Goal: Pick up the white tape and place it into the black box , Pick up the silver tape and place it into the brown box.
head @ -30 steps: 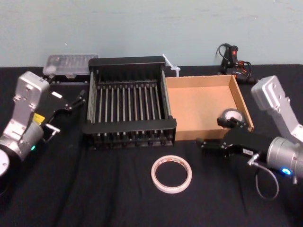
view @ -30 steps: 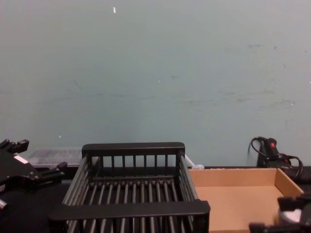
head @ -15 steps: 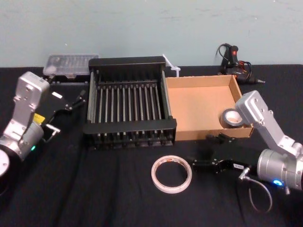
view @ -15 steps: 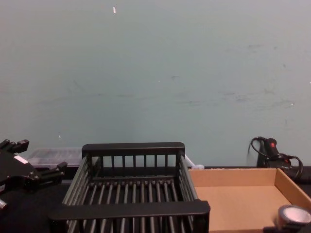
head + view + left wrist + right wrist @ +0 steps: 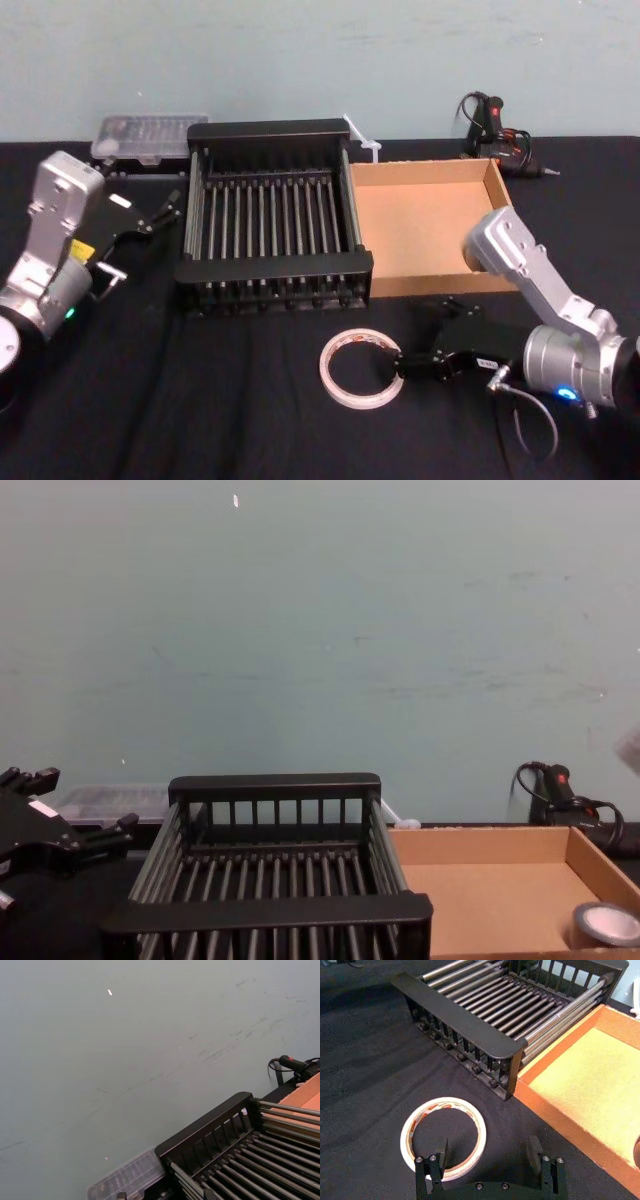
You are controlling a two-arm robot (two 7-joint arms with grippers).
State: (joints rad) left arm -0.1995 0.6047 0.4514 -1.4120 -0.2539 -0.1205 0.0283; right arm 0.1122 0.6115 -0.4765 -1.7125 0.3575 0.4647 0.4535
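Silver tape now lies released in the near right corner of the brown box, so that half of the task looks done. Right gripper has left the box and dropped low, jaws wide apart and empty, at the right edge of the white tape (ring flat on the table, in front of the black box). Left gripper parked left of the black box, fingers apart, holding nothing.

Silver-grey arms are carrying black jaws; the right arm is glowing blue beside a looped cable, the left arm green.
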